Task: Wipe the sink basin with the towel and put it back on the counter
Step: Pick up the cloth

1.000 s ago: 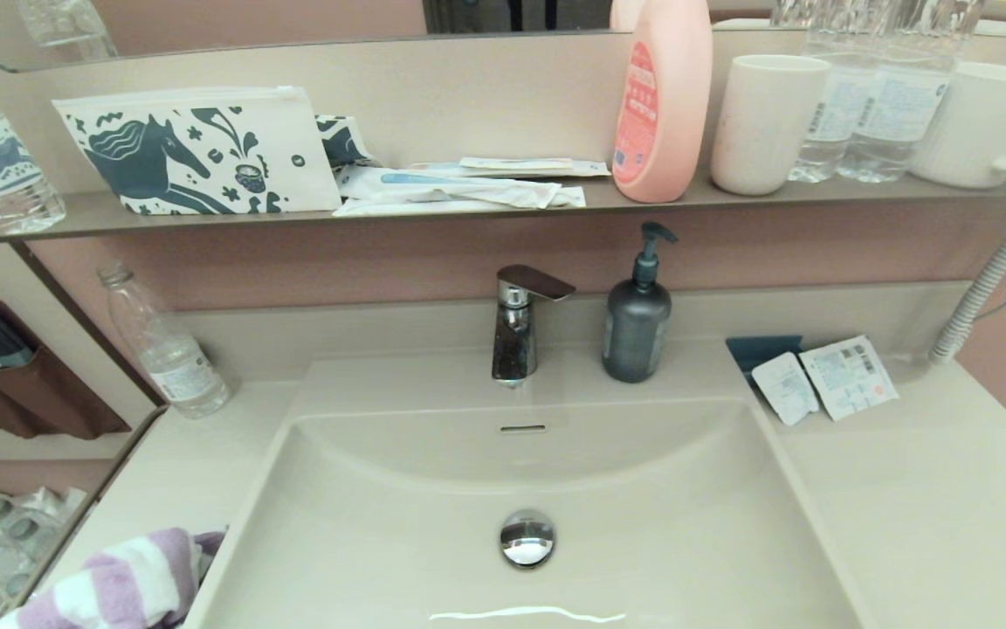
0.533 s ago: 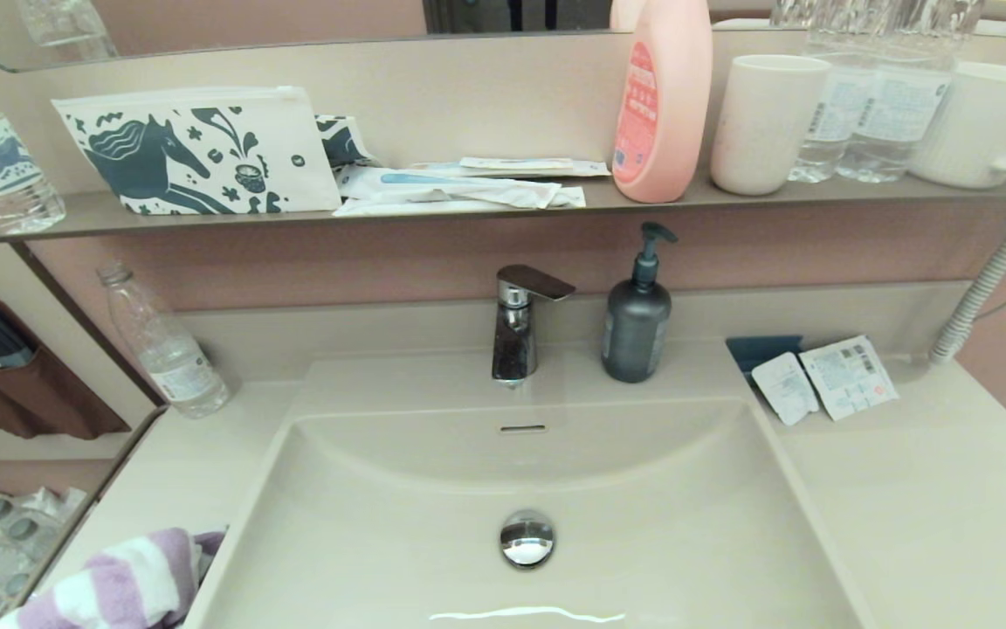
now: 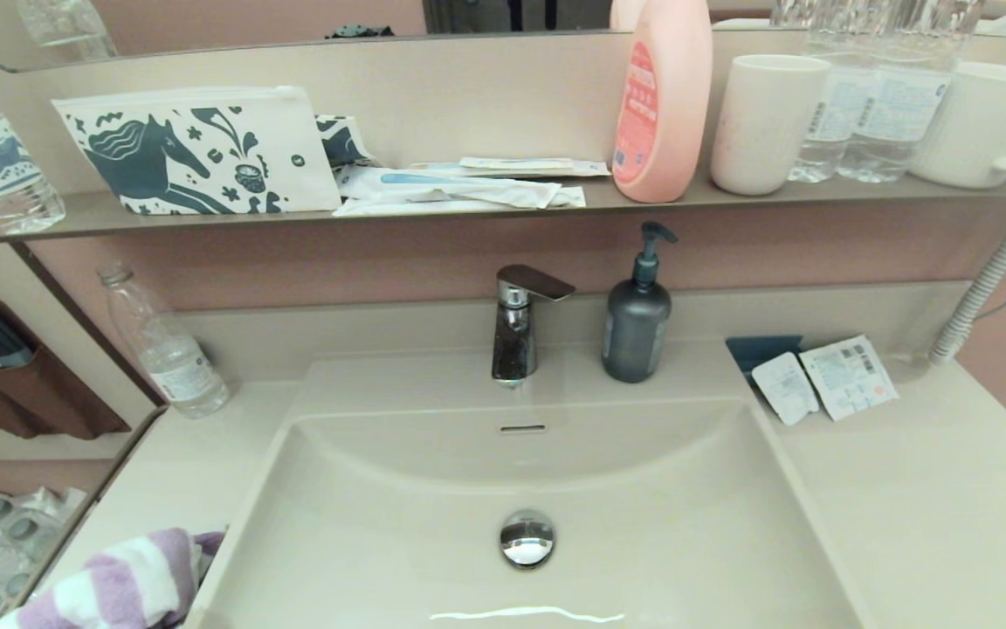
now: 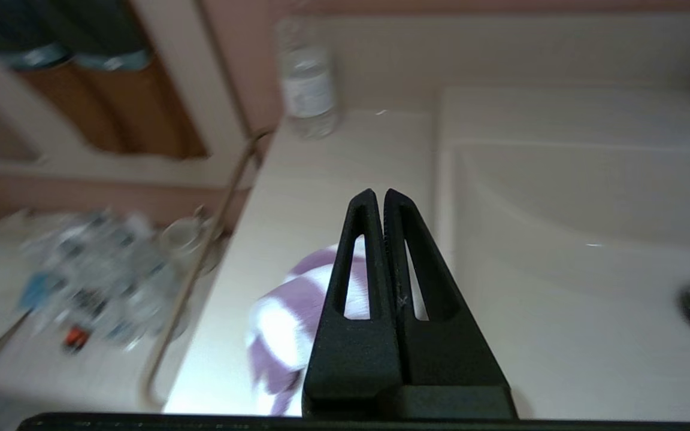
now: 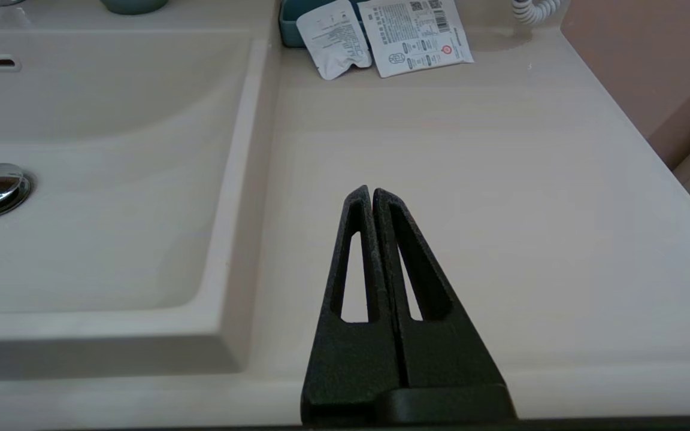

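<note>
The purple-and-white striped towel (image 3: 114, 585) lies bunched on the beige counter (image 3: 180, 463) at the near left, beside the sink basin (image 3: 381, 542) with its chrome drain plug (image 3: 527, 537) and overflow slot (image 3: 523, 428). In the left wrist view my left gripper (image 4: 379, 193) hovers above the towel (image 4: 285, 311), shut with nothing held. My right gripper (image 5: 368, 190) is over the bare counter (image 5: 471, 179) right of the basin (image 5: 93, 197), also shut and empty. Neither gripper shows in the head view.
A faucet (image 3: 516, 323) and dark soap dispenser (image 3: 637, 314) stand behind the basin. A clear bottle (image 3: 162, 345) is at the back left, sachets (image 3: 826, 377) at the back right. The shelf above holds a horse-print pouch (image 3: 197, 153), pink bottle (image 3: 662, 100) and cups (image 3: 765, 122).
</note>
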`<state>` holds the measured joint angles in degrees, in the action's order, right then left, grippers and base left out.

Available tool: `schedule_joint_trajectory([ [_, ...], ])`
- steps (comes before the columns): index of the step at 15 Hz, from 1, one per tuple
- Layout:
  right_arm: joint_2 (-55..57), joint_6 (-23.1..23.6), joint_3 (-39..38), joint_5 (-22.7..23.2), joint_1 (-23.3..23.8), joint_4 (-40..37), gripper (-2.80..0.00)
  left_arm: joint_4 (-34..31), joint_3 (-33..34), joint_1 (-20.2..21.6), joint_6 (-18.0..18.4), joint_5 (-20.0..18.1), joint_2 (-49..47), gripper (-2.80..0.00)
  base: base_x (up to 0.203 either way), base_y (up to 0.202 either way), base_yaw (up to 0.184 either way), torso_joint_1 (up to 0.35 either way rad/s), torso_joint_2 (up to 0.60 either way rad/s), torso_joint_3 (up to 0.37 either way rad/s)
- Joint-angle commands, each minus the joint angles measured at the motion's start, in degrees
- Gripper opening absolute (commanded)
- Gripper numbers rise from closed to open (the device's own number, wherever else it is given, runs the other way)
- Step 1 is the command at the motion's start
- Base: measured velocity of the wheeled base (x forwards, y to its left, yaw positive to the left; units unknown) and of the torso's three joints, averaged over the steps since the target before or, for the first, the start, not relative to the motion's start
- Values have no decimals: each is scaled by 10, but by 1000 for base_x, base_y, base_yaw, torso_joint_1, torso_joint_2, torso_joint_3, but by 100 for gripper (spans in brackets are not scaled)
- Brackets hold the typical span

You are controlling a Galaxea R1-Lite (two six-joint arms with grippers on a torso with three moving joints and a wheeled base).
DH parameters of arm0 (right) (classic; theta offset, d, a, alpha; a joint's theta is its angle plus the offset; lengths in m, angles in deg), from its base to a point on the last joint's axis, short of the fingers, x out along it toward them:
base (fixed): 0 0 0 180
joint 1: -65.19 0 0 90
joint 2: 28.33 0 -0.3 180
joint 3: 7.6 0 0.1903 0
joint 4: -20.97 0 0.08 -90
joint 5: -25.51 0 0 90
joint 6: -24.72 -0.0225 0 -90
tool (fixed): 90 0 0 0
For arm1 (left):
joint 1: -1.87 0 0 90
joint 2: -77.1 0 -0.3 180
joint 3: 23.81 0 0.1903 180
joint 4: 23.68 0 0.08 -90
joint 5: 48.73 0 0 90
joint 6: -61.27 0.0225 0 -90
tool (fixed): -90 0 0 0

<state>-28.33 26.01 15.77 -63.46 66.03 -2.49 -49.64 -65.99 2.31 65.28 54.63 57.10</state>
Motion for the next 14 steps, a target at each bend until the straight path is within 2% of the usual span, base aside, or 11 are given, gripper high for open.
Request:
schedule_joint_trajectory([
  [1,0,0,0,0,0,0,-280,-118,-67,1,0,51,-84,-280,0,0,0,0,0,0],
  [3,0,1,0,0,0,0,-280,-210,-105,-2,0,57,-101,-280,0,0,0,0,0,0],
  [4,0,0,0,0,0,0,-280,-257,-117,-14,0,48,-108,-280,0,0,0,0,0,0],
  [5,0,1,0,0,-1,0,-280,-273,-120,-32,2,40,-115,-280,0,0,0,0,0,0],
  [8,0,0,0,0,-1,0,-280,-304,-124,-66,6,37,-168,-280,0,0,0,0,0,0],
  [11,0,0,0,0,0,0,-280,-307,-132,-67,0,28,-269,-280,0,0,0,0,0,0],
  [14,0,0,0,0,0,0,-280,-307,-181,-51,-11,-9,-373,-280,0,0,0,0,0,0],
])
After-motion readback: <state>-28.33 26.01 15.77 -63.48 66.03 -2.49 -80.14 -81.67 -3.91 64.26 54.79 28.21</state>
